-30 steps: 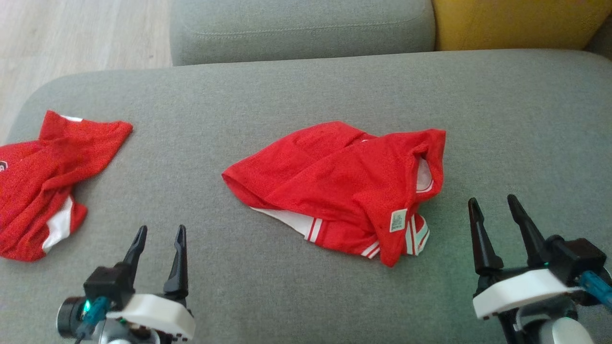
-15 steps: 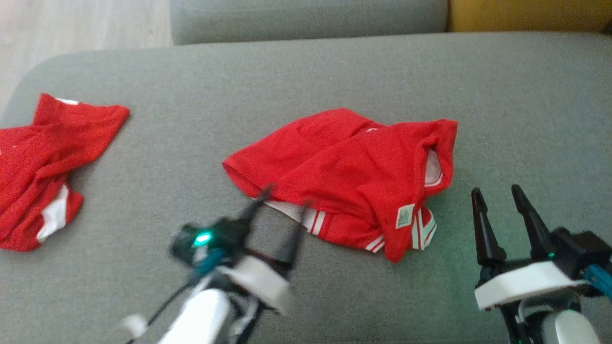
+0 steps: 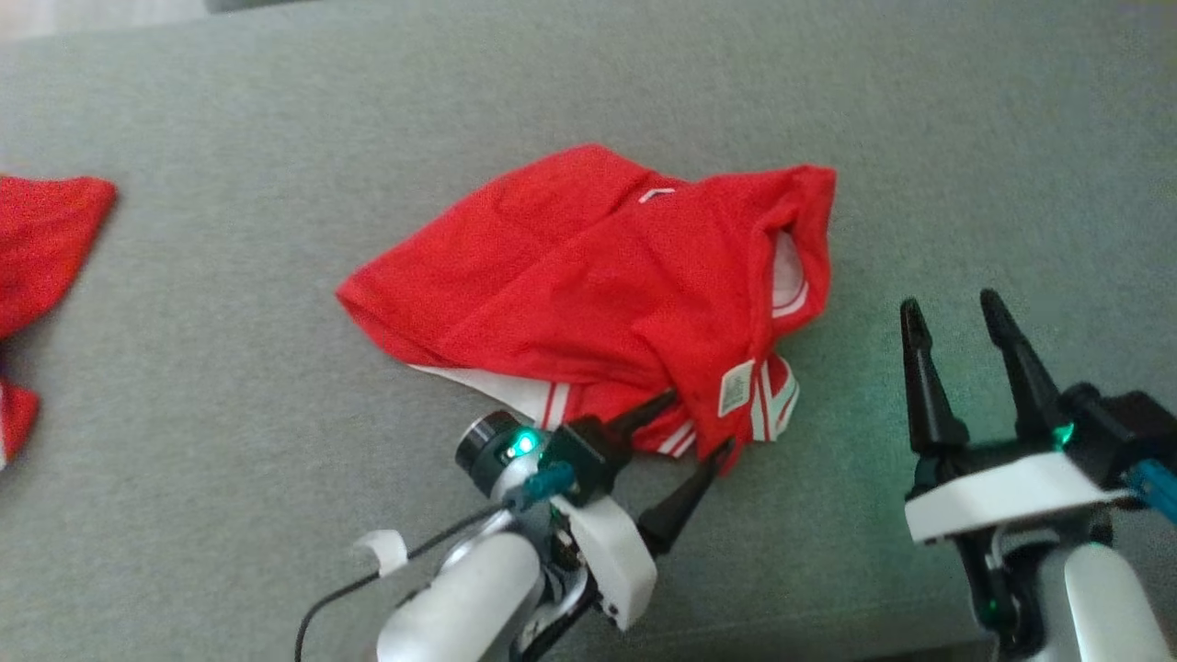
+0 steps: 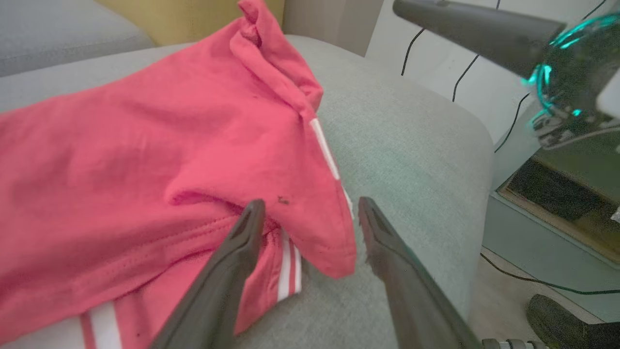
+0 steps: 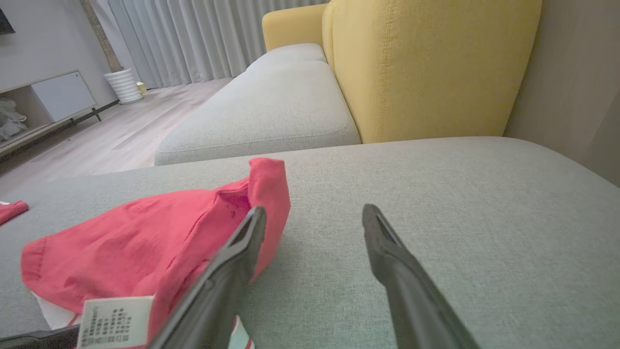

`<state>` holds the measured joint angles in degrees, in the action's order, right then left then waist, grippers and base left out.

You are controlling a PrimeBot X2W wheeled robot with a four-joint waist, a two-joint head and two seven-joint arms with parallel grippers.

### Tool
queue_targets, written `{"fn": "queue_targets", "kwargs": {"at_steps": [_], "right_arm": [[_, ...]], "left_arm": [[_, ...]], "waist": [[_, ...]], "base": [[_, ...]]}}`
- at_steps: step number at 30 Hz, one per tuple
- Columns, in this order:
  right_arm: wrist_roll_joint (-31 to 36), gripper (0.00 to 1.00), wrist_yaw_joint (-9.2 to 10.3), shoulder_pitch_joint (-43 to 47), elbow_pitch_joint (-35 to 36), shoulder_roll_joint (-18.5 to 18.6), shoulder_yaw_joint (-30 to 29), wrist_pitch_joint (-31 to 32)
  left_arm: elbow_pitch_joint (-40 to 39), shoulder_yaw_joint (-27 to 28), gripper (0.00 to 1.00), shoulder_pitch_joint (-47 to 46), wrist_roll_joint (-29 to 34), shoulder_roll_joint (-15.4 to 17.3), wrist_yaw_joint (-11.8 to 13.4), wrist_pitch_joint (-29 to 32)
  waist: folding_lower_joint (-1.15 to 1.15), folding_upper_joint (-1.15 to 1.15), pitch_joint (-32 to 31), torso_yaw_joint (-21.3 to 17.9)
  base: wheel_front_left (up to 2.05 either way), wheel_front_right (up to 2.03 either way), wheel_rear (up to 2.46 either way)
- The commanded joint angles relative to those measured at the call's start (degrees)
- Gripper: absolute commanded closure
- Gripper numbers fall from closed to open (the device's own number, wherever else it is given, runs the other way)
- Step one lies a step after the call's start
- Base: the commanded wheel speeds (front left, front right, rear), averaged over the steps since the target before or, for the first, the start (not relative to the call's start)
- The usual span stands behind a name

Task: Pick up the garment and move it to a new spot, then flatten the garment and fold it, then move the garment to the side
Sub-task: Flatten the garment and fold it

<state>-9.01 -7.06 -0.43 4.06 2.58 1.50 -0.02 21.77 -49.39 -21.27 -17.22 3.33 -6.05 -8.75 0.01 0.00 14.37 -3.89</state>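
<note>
Garment (image 3: 588,276) lies crumpled mid grey cushion (image 3: 276,478); you can see its lower folds. Left gripper (image 3: 699,423) spread, fingers either side of near striped corner, unclamped. Right gripper (image 3: 949,305) spread, empty, beside garment. Care tag (image 3: 736,397) print unreadable. Second red cloth (image 3: 46,230) cut off at left edge.

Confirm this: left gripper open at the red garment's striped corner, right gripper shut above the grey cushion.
One error: the right gripper is open, not shut; the right wrist view shows its two fingers spread apart above the grey cushion. The rest holds: the left gripper is open at the red garment's striped corner.
</note>
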Motion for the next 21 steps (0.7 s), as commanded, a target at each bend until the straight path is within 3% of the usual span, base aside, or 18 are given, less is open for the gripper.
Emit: {"fn": "queue_targets", "kwargs": {"at_steps": [1,4,5,6,7,16,21], "right_arm": [[-0.31,0.0,-0.43,-2.35,2.28,0.3,1.43,-0.56],[-0.91,0.0,-0.43,-3.46,1.85,0.3,1.65,-1.25],[-1.01,0.0,-0.43,-3.58,1.68,0.3,1.6,-1.42],[-1.12,0.0,-0.43,-3.67,1.48,0.3,1.53,-1.57],[-1.21,0.0,-0.43,-3.75,1.3,0.3,1.46,-1.71],[-1.93,0.0,-0.43,-3.63,-0.6,0.3,0.56,-2.51],[-2.4,0.0,-0.43,-3.04,-1.45,0.3,0.21,-2.5]], "left_arm": [[-1.09,0.99,0.0,-2.38,-0.67,-0.43,0.28,-0.37],[2.18,-0.98,0.0,-5.21,-4.21,-0.44,1.62,-0.3],[2.76,-1.42,0.31,-5.84,-5.08,-0.44,1.97,-0.39],[3.43,-1.89,0.91,-6.37,-5.88,-0.44,2.4,-0.21],[4.1,-2.32,1.0,-6.84,-6.6,-0.44,2.84,-0.05],[3.95,-1.09,1.0,-9.48,-9.47,0.0,6.39,-3.75],[-2.82,2.53,1.0,-8.88,-10.15,4.59,9.07,-3.7]], "waist": [[-0.01,0.0,1.95,-1.81],[-0.01,0.0,3.25,-2.88],[-0.01,0.0,3.38,-2.96],[-0.01,0.0,3.49,-2.99],[-0.01,0.0,3.55,-2.96],[-0.01,0.0,1.01,-0.76],[-0.01,0.0,-1.27,1.18]], "base": [[0.0,0.0,0.0],[0.0,0.0,0.0],[0.0,0.0,0.0],[0.0,0.0,0.0],[0.0,0.0,0.0],[0.0,0.0,0.0],[0.0,0.0,0.0]]}}
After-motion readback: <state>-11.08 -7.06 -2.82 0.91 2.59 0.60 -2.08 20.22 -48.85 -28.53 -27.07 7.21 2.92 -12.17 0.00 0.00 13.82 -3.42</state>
